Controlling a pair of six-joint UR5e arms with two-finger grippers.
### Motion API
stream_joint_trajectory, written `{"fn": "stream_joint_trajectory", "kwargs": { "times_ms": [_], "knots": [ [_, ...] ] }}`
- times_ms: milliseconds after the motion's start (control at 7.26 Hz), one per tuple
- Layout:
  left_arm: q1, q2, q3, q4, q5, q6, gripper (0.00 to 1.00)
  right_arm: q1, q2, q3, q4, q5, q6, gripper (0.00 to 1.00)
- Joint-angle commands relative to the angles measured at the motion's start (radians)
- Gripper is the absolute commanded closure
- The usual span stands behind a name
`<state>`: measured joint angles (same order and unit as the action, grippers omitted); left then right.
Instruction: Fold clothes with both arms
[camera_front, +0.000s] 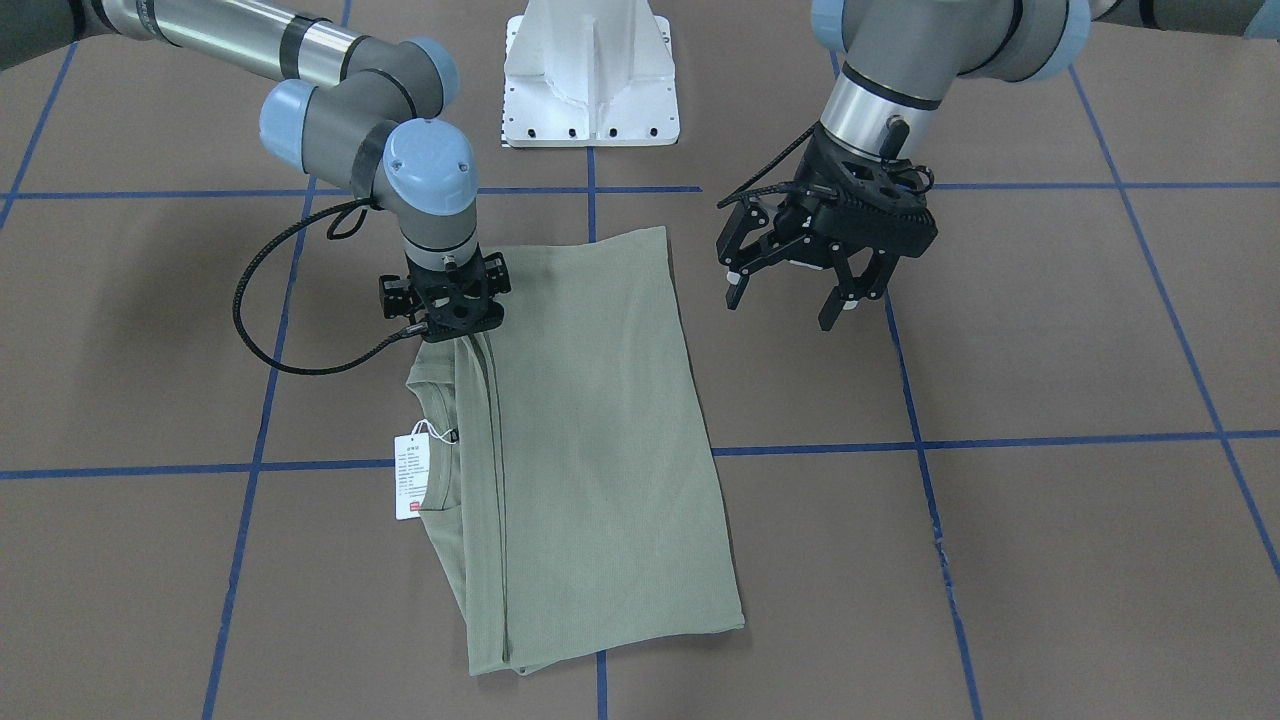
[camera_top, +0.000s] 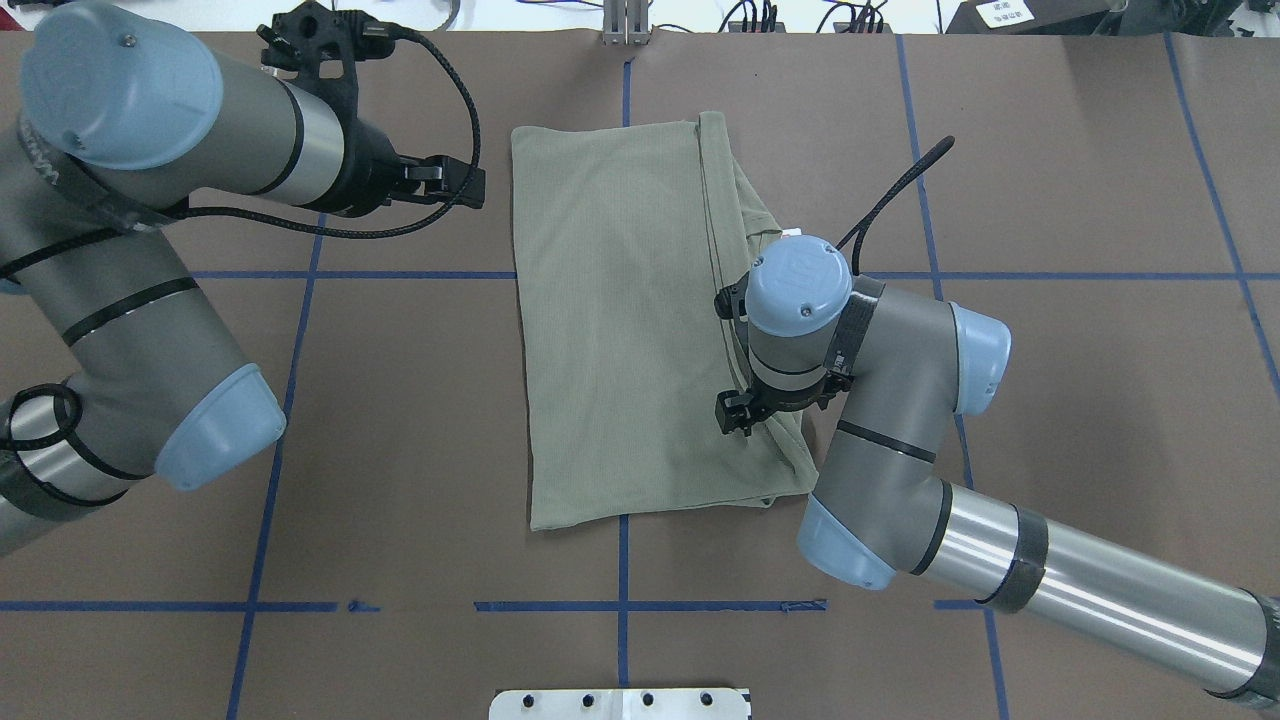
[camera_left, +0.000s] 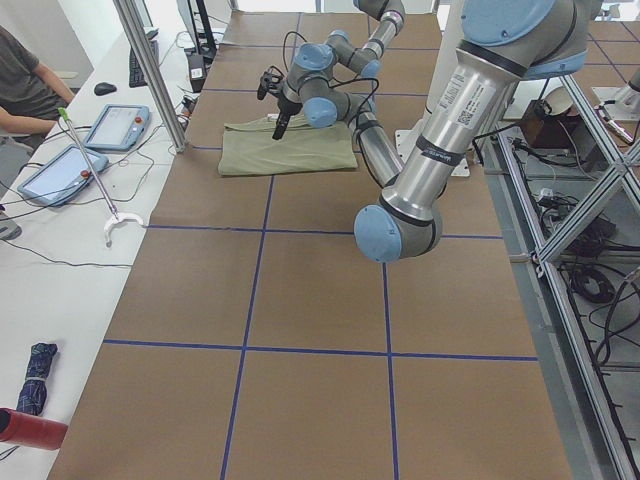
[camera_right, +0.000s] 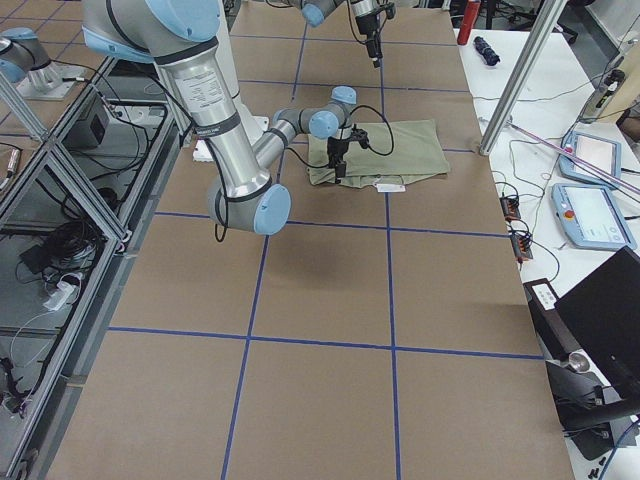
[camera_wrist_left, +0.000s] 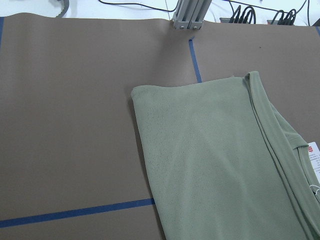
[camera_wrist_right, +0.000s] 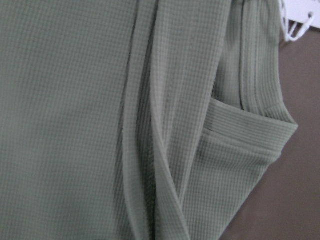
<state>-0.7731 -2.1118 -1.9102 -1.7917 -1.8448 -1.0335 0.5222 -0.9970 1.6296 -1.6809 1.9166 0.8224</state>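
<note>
Folded sage-green shirt (camera_front: 600, 430) lies mid-table, brown table (camera_front: 1050, 340) showing past every edge. Left gripper (camera_front: 783, 308) hovers beside it, jaws spread wide, empty. Right gripper (camera_front: 455, 315) sits on the collar-end corner, its grip hidden.

From overhead we look forward and down on the tabletop (camera_top: 400, 450), with the white base (camera_top: 620, 703) at our bottom edge. The front-facing camera looks steeply back from across it. Both share the shirt (camera_top: 620, 330). Two side cameras look along the tabletop from its ends, far off. The left wrist camera sees the shirt from above; the right's sits almost against it.
</note>
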Motion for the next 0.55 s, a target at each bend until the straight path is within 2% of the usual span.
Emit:
{"fn": "stream_joint_trajectory", "kwargs": {
  "times_ms": [0, 413],
  "knots": [
    [0.0, -0.001, -0.003, 0.0, -0.001, 0.0, 0.0, 0.008, -0.003, -0.004, 0.001, 0.004, -0.008, 0.0],
    [0.002, -0.002, 0.003, -0.024, -0.002, 0.0, 0.0, 0.031, -0.035, -0.001, 0.003, 0.007, -0.043, 0.0]
  ]
}}
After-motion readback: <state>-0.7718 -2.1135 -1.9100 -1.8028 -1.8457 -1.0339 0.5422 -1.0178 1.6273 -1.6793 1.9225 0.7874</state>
